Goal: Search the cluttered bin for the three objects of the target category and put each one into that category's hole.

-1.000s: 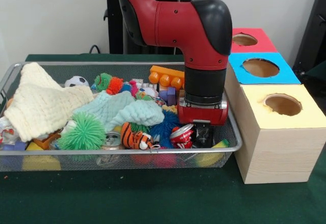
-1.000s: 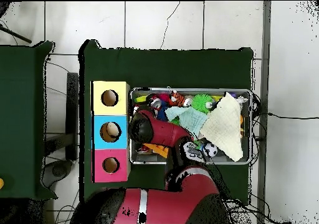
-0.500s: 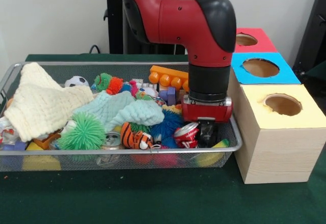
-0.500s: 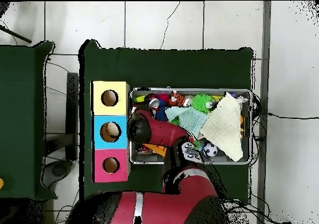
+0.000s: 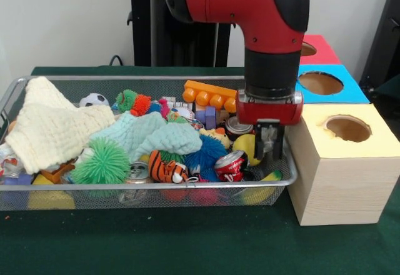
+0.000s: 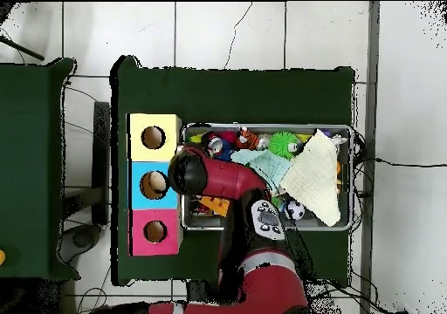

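Note:
My gripper (image 5: pixel 269 142) hangs above the right end of the wire mesh bin (image 5: pixel 187 185), close to the yellow-topped box (image 5: pixel 350 139). Something clear shows in it. Just left of and below it a red can (image 5: pixel 230 164) lies on the pile. A second can (image 5: pixel 238 125) stands behind, and a silver can (image 5: pixel 136 172) lies at the front rim. The blue-topped box (image 5: pixel 320 82) and the red-topped box (image 5: pixel 310 49) stand in a row behind the yellow one. In the overhead view the arm (image 6: pixel 202 176) hides the gripper by the bin's (image 6: pixel 262 126) left end.
The bin also holds a cream cloth (image 5: pixel 53 128), a mint cloth (image 5: pixel 153 134), a green spiky ball (image 5: pixel 100 161), a tiger toy (image 5: pixel 165 172), a blue spiky ball (image 5: pixel 203 153), an orange block (image 5: pixel 210 94) and a soccer ball (image 5: pixel 94 99). A green cloth covers the table.
My gripper has risen out of the pile and shifted right toward the yellow-topped box. The red can stays in the bin, and a can and a yellow object behind it are uncovered.

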{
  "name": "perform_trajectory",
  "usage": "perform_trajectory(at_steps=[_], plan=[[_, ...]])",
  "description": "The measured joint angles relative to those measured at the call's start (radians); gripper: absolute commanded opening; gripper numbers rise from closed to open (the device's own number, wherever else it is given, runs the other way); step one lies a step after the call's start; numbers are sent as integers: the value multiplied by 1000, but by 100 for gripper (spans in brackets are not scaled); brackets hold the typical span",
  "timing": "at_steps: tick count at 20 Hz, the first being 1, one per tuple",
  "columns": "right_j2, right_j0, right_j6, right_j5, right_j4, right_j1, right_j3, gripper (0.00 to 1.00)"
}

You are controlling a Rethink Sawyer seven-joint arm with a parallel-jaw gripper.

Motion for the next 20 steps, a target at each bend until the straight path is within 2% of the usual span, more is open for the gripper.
perform_trajectory(at_steps=[5,9,20], plan=[[22,-13,0,34,0,-44,5,0],[79,-63,0,34,-1,-72,27,0],[169,-149,0,34,-2,-88,78,0]])
